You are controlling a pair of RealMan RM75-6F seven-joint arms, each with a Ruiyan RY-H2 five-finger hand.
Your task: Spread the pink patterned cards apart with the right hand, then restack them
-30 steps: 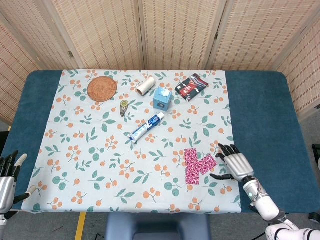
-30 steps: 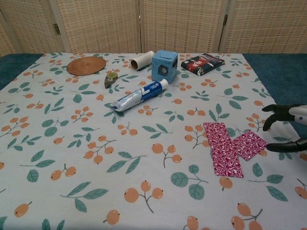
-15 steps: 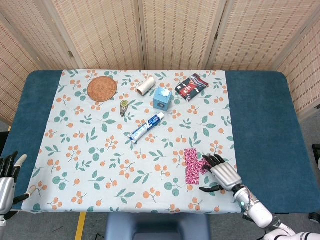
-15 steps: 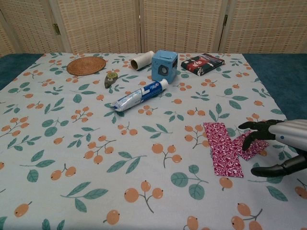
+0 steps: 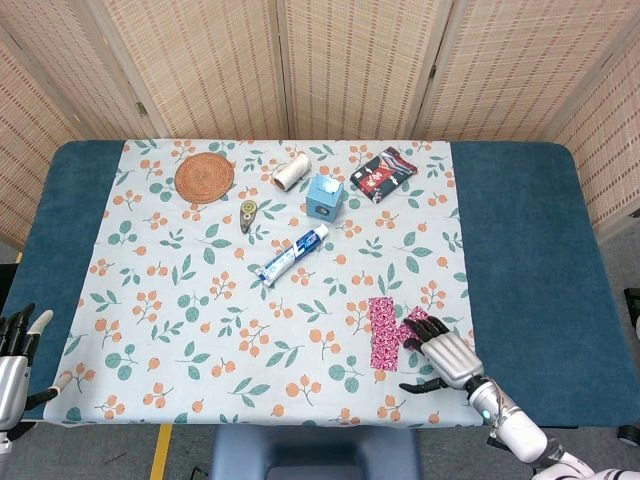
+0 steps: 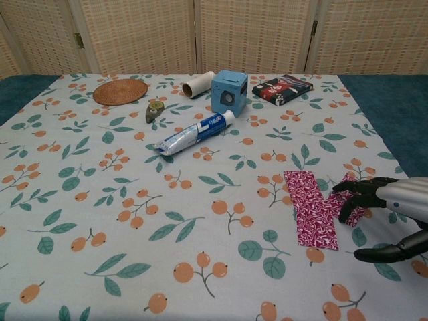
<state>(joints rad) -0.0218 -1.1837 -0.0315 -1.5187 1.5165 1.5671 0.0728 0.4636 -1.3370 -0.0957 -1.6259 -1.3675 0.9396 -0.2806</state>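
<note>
The pink patterned cards (image 5: 382,334) lie near the front edge of the cloth, spread in two parts. A long strip (image 6: 310,208) points away from me, and a slanted card (image 6: 349,198) juts out to its right. My right hand (image 5: 443,354) comes in from the front right with its fingers (image 6: 350,194) apart, their tips resting on the slanted card and hiding most of it. The thumb (image 6: 390,252) hovers apart, nearer the table's edge. It holds nothing. My left hand (image 5: 14,362) shows only in the head view, off the cloth's front left corner, fingers apart and empty.
Further back on the leaf-printed cloth (image 5: 200,300) lie a toothpaste tube (image 5: 293,253), a blue box (image 5: 324,195), a dark packet (image 5: 384,173), a cardboard tube (image 5: 290,171), a woven coaster (image 5: 204,177) and a small tape dispenser (image 5: 246,213). Blue table (image 5: 520,260) flanks the cloth.
My right hand has moved left and toward the front edge, from beside the cards onto the slanted right-hand card. The left hand has not moved.
</note>
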